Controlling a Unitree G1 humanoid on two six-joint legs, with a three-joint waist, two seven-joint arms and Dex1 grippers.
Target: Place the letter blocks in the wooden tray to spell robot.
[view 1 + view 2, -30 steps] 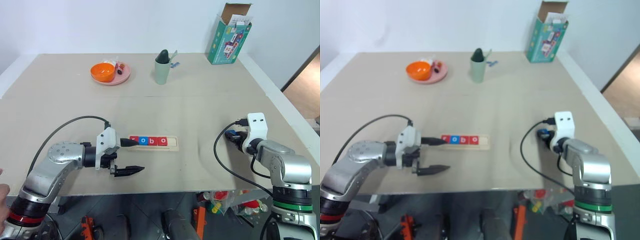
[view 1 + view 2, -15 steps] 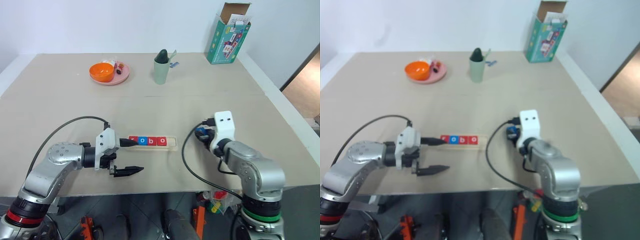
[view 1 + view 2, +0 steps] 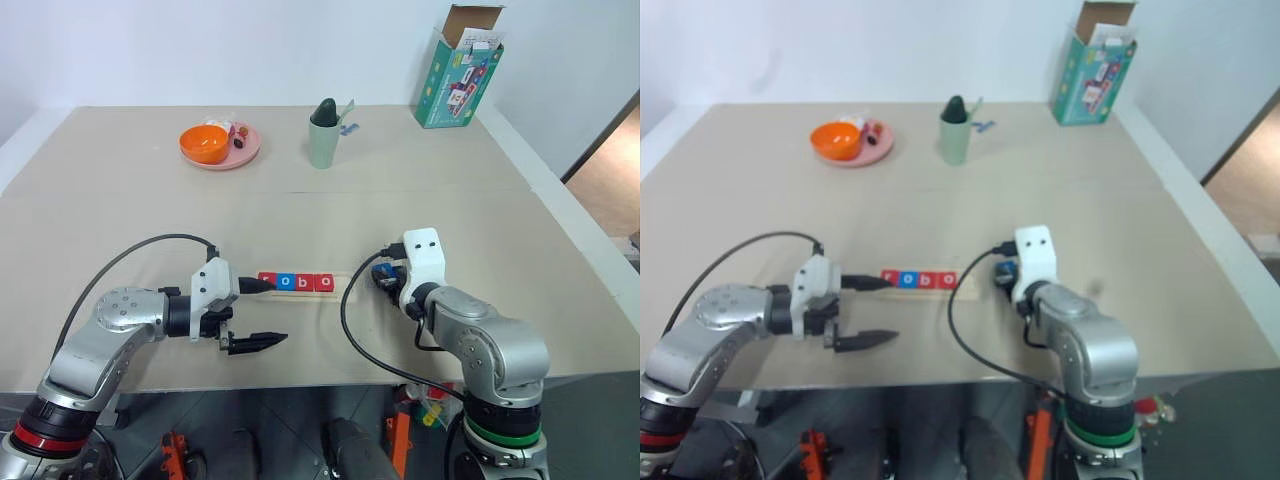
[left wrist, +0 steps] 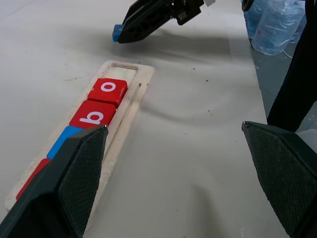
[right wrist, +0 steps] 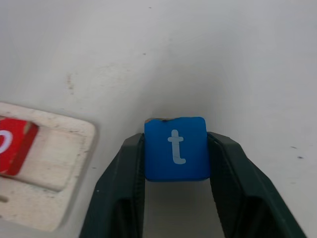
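Wooden tray (image 3: 343, 287) end slot free, right fingers (image 5: 225, 163) clasping blue t block (image 5: 175, 148) beside it (bare table (image 3: 300, 215) around), left fingers (image 3: 262, 340) spread wide, empty.

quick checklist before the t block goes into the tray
1. t block sits between the right gripper fingers: ok.
2. Letter side faces up: ok.
3. End slot of the wooden tray past the red o is free: ok.
4. r, o, b, o already seated in order: ok.
5. Block lined up over the slot: not ok, it is beside the tray end.
6. Left gripper open and off the slot: ok.
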